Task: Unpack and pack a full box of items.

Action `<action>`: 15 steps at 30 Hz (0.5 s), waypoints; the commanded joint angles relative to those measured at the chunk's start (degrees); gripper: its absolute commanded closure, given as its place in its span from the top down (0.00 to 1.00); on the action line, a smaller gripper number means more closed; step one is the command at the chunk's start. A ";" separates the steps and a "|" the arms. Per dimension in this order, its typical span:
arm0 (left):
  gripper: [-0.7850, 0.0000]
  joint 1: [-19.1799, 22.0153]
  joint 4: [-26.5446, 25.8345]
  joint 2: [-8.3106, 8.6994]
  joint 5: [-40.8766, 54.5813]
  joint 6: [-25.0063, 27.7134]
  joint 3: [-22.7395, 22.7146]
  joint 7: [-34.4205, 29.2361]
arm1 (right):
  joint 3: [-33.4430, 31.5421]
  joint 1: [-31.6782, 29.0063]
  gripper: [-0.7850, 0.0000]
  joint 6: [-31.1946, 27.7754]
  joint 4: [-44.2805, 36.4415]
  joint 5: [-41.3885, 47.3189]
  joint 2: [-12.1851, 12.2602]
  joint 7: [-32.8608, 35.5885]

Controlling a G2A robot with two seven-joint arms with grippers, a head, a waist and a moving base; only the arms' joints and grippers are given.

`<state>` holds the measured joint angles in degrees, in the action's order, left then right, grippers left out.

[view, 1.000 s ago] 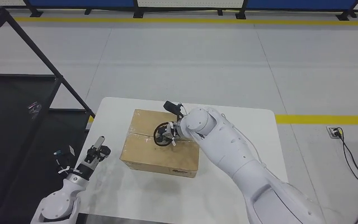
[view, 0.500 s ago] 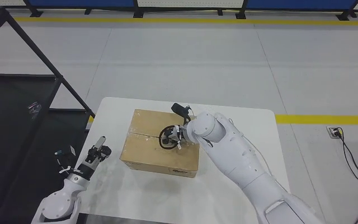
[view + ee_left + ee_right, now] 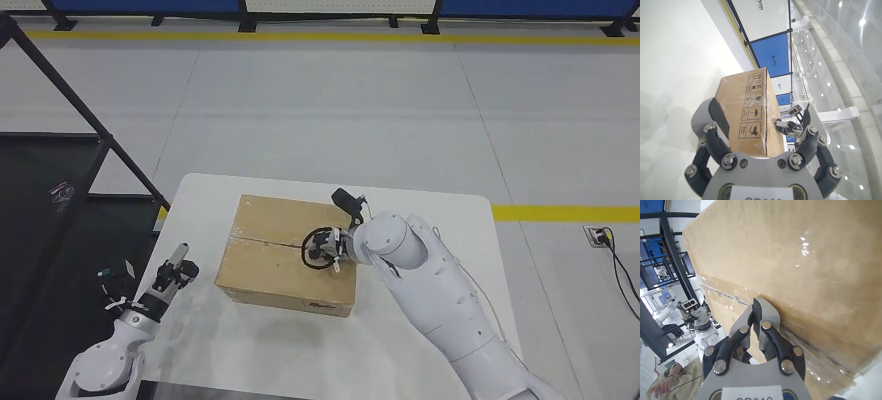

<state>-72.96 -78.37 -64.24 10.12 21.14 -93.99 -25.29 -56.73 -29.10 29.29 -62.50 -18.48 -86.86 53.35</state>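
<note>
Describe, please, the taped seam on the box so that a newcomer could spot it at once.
On the white table stands one brown box. Across the middle of its top runs a dark, glossy taped seam; the shut right claw sits at it, and the cardboard on either side is plain.

- My head camera looks steeply down on the bench [image 3: 430, 215] from well above, with the box [image 3: 270, 245] central.
- My left wrist camera sits low behind my left gripper [image 3: 762, 108], at the box's 8 o'clock, near it, facing its end.
- My right wrist camera sits behind my right gripper [image 3: 755, 306], tight over the box top, facing 9 o'clock.
- All three views share the box, and each wrist view catches my other arm farther off.
</note>
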 commanded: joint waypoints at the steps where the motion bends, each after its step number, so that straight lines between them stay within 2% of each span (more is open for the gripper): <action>1: 1.00 0.03 0.08 0.01 -0.07 -0.10 0.00 -0.02 | -0.74 -0.66 0.00 -0.22 -0.61 0.00 0.32 0.29; 15: 1.00 0.83 0.44 0.00 -0.37 -0.27 0.71 -0.54 | -6.71 -8.19 0.00 0.86 -10.86 -1.13 2.78 -1.43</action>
<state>-72.16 -77.96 -64.24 9.79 20.86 -93.32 -25.83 -62.93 -36.71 30.11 -72.57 -19.65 -84.25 52.09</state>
